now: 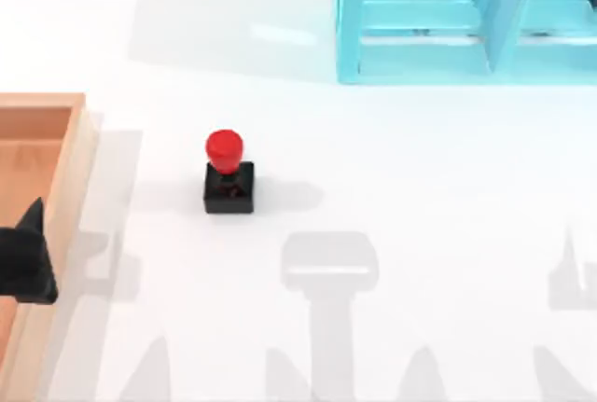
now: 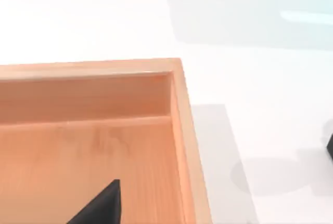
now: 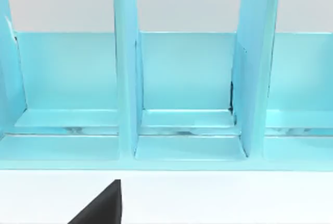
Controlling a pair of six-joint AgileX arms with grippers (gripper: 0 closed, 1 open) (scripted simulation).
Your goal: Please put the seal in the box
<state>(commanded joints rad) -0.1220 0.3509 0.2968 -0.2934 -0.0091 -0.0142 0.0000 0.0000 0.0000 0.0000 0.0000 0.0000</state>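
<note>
The seal (image 1: 229,174) stands upright on the table (image 1: 420,178), well right of the box (image 1: 58,178), untouched. The left gripper (image 1: 26,267) hangs over the box by its right rim; whether its fingers are apart cannot be told. Reaching for the seal seems next.

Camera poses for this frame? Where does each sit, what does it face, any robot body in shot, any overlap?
Top view: above the table, looking down at the seal, box and cyan shelf frame; left claw over the box.
Left wrist view: on the left arm, facing the box corner; dark fingertip shows.
Right wrist view: on the right arm, facing the cyan shelf frame; dark fingertip shows.
Shared: top and left wrist both show the box.
</note>
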